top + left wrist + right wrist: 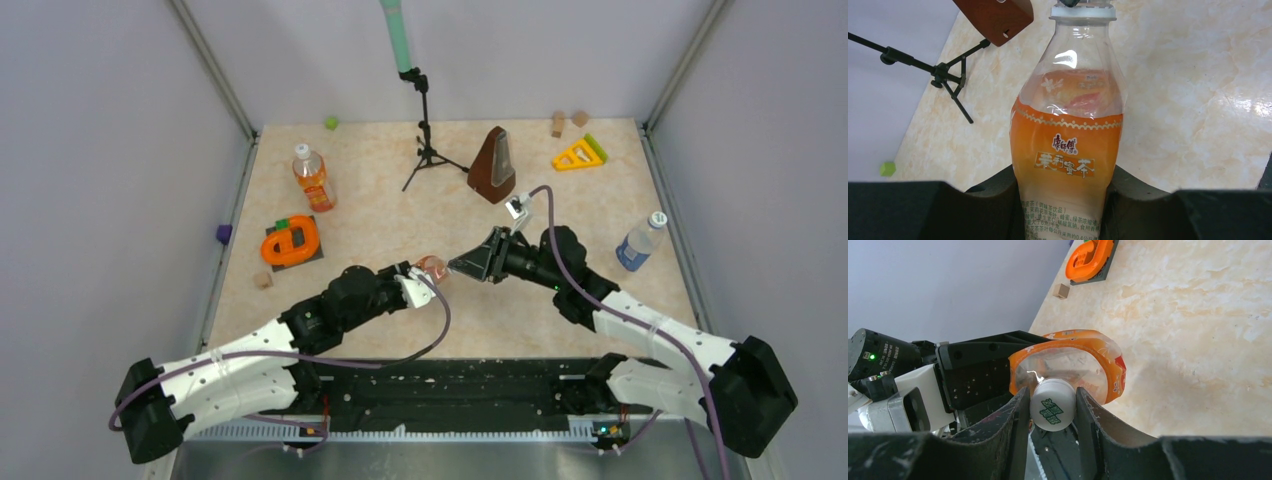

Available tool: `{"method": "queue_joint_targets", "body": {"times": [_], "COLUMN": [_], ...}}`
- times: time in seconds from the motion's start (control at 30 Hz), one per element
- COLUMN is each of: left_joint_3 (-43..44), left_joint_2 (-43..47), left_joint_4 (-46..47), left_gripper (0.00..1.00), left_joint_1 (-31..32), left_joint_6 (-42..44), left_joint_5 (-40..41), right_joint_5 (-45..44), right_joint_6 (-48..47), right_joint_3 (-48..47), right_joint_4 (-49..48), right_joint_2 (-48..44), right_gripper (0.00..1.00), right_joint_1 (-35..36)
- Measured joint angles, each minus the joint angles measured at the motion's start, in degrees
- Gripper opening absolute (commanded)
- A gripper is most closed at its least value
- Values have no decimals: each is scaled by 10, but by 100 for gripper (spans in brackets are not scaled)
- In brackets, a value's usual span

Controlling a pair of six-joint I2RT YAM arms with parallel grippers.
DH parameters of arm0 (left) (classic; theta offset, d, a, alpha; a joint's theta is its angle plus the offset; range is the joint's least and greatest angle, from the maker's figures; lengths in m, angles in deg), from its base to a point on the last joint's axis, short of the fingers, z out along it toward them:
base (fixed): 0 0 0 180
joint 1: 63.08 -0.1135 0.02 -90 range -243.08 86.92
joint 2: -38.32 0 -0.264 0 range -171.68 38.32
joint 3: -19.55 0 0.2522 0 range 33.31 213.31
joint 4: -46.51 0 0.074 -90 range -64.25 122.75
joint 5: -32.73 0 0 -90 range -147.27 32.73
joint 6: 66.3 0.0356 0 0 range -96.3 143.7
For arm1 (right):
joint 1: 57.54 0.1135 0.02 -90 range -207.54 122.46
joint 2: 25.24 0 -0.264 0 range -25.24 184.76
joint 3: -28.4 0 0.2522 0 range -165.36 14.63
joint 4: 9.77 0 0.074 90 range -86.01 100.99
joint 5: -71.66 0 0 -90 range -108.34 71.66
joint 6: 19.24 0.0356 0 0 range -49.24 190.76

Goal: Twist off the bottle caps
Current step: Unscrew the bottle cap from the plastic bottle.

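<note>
**Right gripper (pixel 462 264) pinched the white cap (pixel 1052 409); left gripper (pixel 415 287) clamped the squat orange bottle (pixel 1066 145) by its body.**

The cap sat squarely between the right fingers. A clean twist probably needed the wrist roll kept on the cap's axis, with the left grip firm against spin. The metronome (pixel 495 165) stood well beyond the right gripper, so turning looked unobstructed.

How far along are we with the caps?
Done: nothing visibly; no cap is off. In hand: left end effector holds the squat orange-liquid plastic bottle, right end effector pinches its white round cap. Left: slim orange-liquid bottle and clear blue-labelled bottle, both capped.
</note>
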Motion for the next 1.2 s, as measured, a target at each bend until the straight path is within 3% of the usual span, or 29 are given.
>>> {"method": "queue_joint_targets", "body": {"times": [0.17, 0.37, 0.77, 1.0, 1.2], "left_joint_3": [0, 0, 0, 0, 0], "left_joint_2": [0, -2, -6, -7, -6], "left_joint_4": [0, 1, 4, 3, 3], "left_gripper": [0, 0, 0, 0, 0], "left_joint_1": [0, 0, 0, 0, 0], "left_joint_6": [0, -1, -11, -14, -16], "left_joint_5": [2, 4, 0, -9, -16], "right_joint_5": [0, 2, -4, -4, -5], "right_joint_6": [-3, -15, -30, -31, -32], "right_joint_3": [0, -2, -2, -2, -2], "right_joint_4": [1, 13, 38, 40, 41], "right_joint_2": [0, -3, -34, -34, -34], "right_gripper": [32, 46, 38, 41, 29], "right_joint_1": [0, 0, 0, 0, 0]}}
